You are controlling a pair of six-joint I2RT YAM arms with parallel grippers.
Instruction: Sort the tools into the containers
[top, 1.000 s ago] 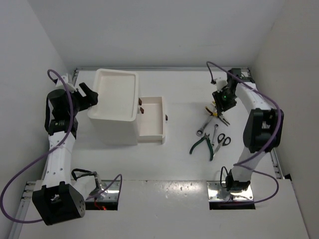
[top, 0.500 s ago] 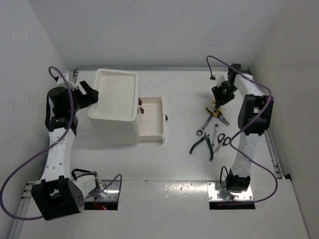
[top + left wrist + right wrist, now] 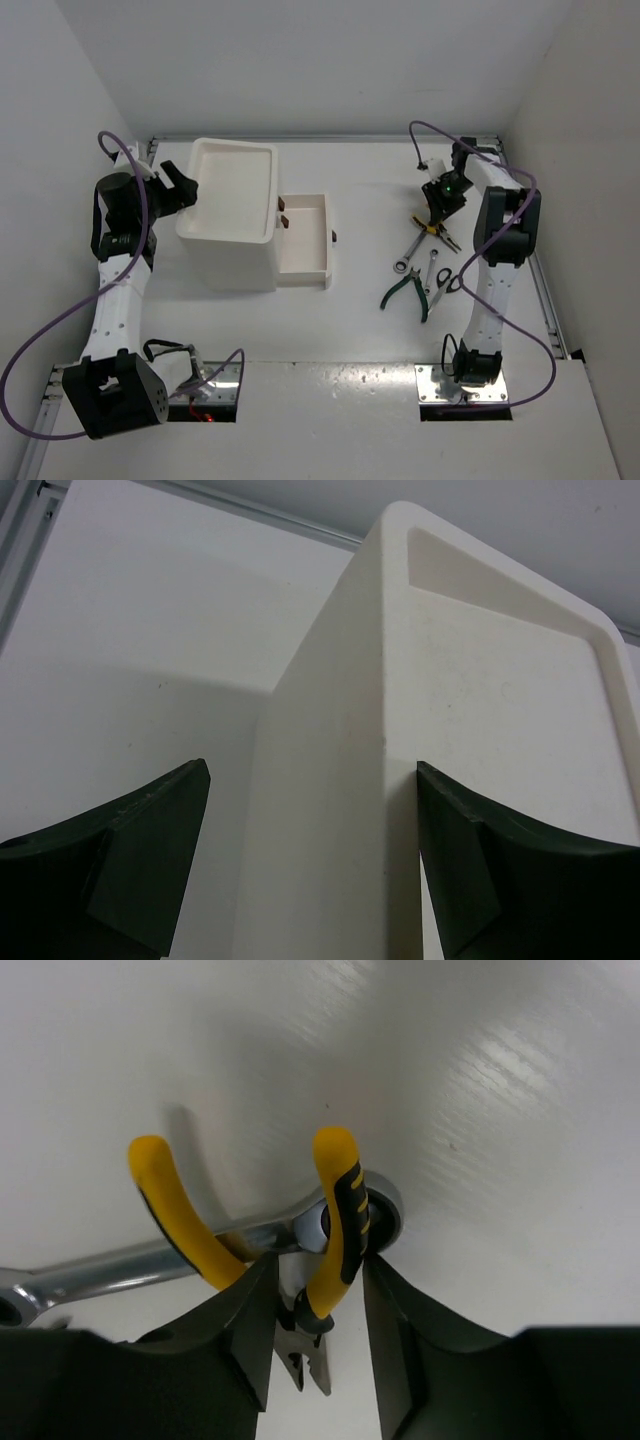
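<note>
The yellow-handled pliers lie at the back right, across the longer silver wrench. My right gripper is down over them. In the right wrist view the gripper is closing on the pliers near their pivot, one handle between the fingers, with the wrench underneath. Nearer lie the short wrench, green-handled pliers and black-handled scissors. The white drawer box stands at the left with one drawer pulled out. My left gripper is open, straddling the box's upper left edge.
Dark knobs stick out of the box's right face above the pulled-out drawer. White walls close in the table on the left, back and right. A metal rail runs along the right edge.
The right arm has swung its elbow back toward the far wall while its gripper stayed over the yellow pliers. The left arm shifted only slightly. No tool has moved.
</note>
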